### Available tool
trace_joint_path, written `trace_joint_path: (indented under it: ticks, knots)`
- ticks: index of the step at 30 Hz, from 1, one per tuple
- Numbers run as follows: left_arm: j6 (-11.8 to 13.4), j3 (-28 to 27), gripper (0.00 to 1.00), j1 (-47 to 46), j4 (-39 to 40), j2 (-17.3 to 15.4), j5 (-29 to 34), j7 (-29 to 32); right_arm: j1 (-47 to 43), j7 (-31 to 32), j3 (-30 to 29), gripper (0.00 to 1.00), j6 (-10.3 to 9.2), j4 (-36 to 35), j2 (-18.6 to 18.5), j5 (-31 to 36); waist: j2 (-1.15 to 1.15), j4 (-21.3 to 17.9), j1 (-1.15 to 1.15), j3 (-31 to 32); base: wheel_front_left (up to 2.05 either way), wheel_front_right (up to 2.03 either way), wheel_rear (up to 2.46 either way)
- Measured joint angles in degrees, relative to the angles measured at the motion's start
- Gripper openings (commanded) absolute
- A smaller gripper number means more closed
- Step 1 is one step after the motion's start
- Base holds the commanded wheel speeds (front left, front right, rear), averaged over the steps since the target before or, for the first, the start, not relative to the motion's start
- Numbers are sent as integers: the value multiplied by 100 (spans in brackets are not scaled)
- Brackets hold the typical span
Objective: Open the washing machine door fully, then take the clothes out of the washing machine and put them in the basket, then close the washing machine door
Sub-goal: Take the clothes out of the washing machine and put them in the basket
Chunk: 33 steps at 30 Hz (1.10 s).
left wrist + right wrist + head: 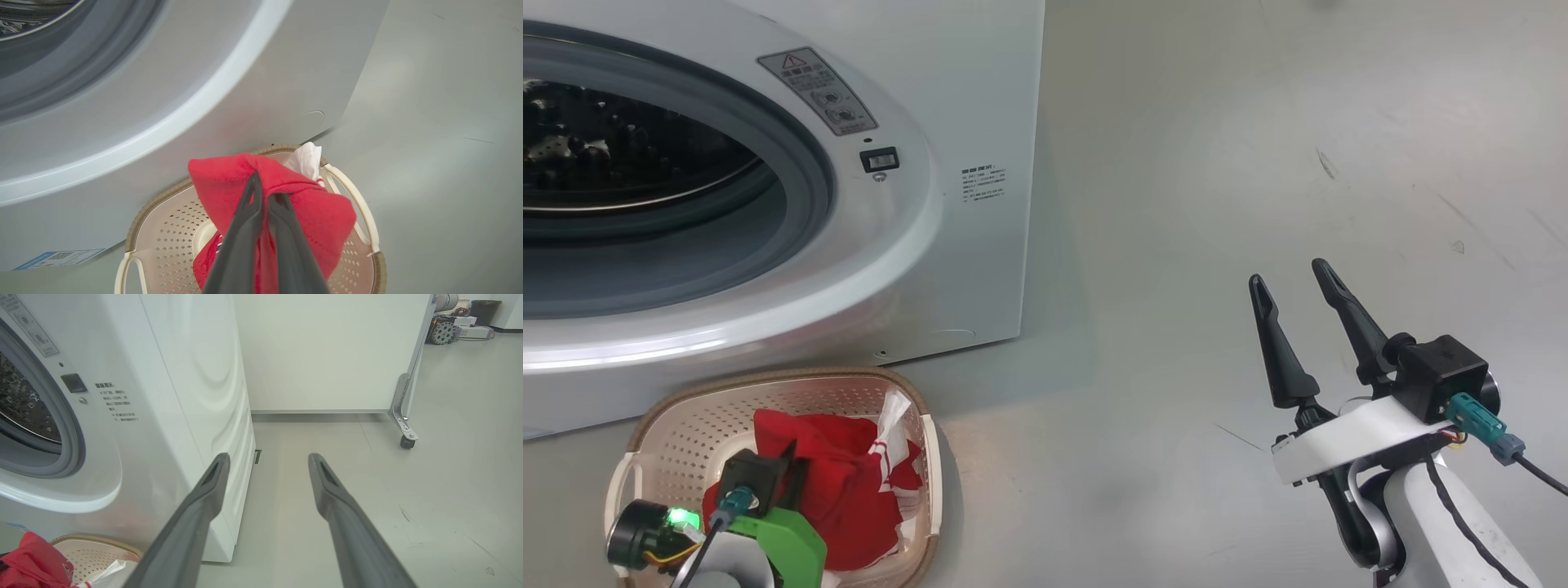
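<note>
The washing machine (947,98) stands at the upper left with its grey-ringed opening (800,163) uncovered and the steel drum (613,155) dark inside. The washing machine door is out of view. On the floor in front of it sits the cream basket (678,433) with the red and white clothes (841,482) in it. My left gripper (265,190) is over the basket (163,245), shut on a fold of the red clothes (220,179). My right gripper (1289,278) hangs open above the bare floor to the right of the machine, with nothing between its fingers (204,494).
A grey floor (1217,163) stretches to the right of the machine. Behind it stands a white panel (327,355) on a caster (406,441). Some equipment (445,330) sits far back at the right. The machine's right side wall (204,375) is well to the left of my right gripper.
</note>
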<state>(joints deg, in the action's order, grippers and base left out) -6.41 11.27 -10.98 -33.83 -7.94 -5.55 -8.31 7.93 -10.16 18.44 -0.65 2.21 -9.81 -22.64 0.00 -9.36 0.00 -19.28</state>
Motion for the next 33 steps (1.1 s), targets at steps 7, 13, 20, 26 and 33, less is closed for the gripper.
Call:
trace_joint_path:
  ticks: [7,13,20,26,33]
  knots:
    - [-1,-201,0,-97,-589,-1,-227,126,12,-24,-24,100,-1,1,-1,1,0,-103,0,-104,0,0,0]
    - [-1,-497,0,-336,-966,18,-516,176,21,-25,-63,100,-8,-16,-23,7,0,-141,0,-225,0,0,0]
    - [10,-725,0,-592,-1382,79,-720,227,40,-24,-99,100,-20,-111,-129,70,0,-133,0,-389,0,0,0]
    - [46,-755,0,-789,-1694,70,-725,226,104,-22,-124,100,-62,-190,-215,136,0,-116,0,-521,0,0,0]
    - [186,-861,0,-918,-2075,74,-758,220,103,29,-134,100,-102,-290,-293,177,0,-90,0,-619,0,0,0]
